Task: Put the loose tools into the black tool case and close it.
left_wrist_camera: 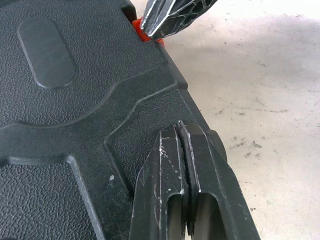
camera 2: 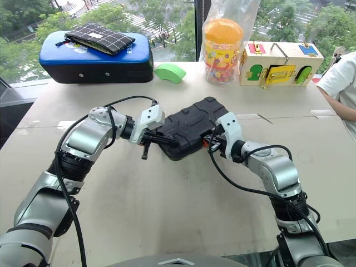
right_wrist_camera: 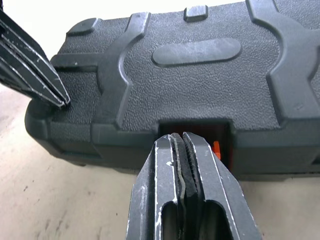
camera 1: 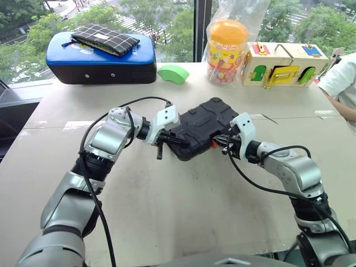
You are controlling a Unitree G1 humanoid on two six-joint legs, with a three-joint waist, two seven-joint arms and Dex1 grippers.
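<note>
The case (camera 1: 203, 127) lies closed in the middle of the tabletop (camera 1: 183, 211), a black moulded shell with a pebbled texture, raised ribs, an oval recess and an orange latch (right_wrist_camera: 217, 148) in its front notch. The left gripper (left_wrist_camera: 182, 137), clenched empty, presses a corner; the right gripper (right_wrist_camera: 178, 140), clenched too, sits at the latch.

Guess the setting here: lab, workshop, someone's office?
Probably a robot test or demo room in an upper-floor office building, not a workshop. A plain table sits against a big window overlooking treetops and streets, and it holds manipulation props: a wooden latch-and-lock box, a toy jar and the closed black tool case.
</note>
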